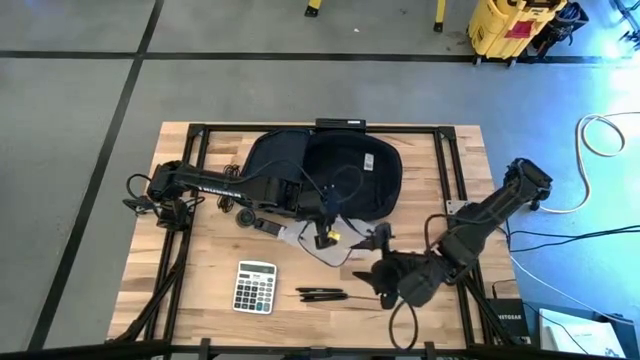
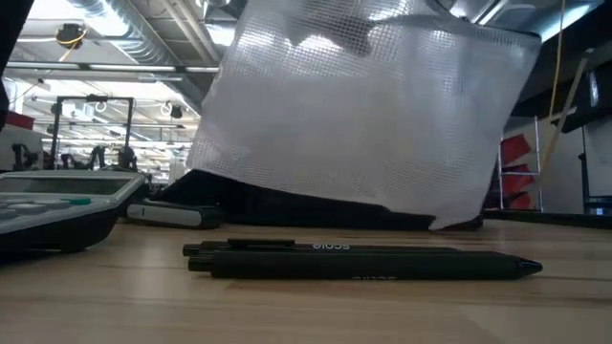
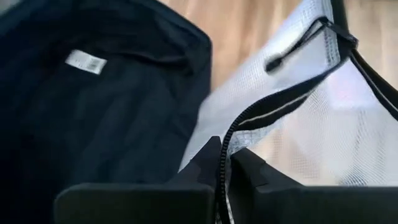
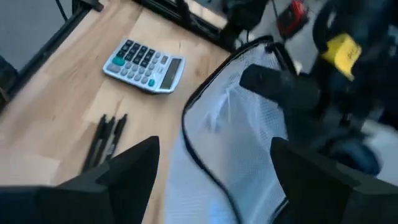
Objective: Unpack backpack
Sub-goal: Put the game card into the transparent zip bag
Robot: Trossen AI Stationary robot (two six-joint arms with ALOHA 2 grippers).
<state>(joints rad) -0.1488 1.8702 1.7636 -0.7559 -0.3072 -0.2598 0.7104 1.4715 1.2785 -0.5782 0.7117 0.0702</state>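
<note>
High view has the backpack [image 1: 325,170] lying open at the back middle of the table [image 1: 200,300]. Left gripper [image 1: 325,232] is just in front of it, jaws clamped on the zipper edge of a white mesh pouch [image 1: 335,248]. Right gripper [image 1: 375,272] sits beside the pouch, jaws wide apart, holding nothing. Calculator [image 1: 255,286] and pens [image 1: 322,294] lie near the front.

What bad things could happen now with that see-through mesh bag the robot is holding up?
1. Only the left gripper pinches the mesh pouch, by its zipper edge; the right gripper is open. A thin pinch might slip, dropping the pouch.
2. The pens and calculator lie close by on the table; a swinging pouch or the right gripper coming down could knock them.
3. The pouch hangs right by the open backpack, so it might snag on it.
</note>
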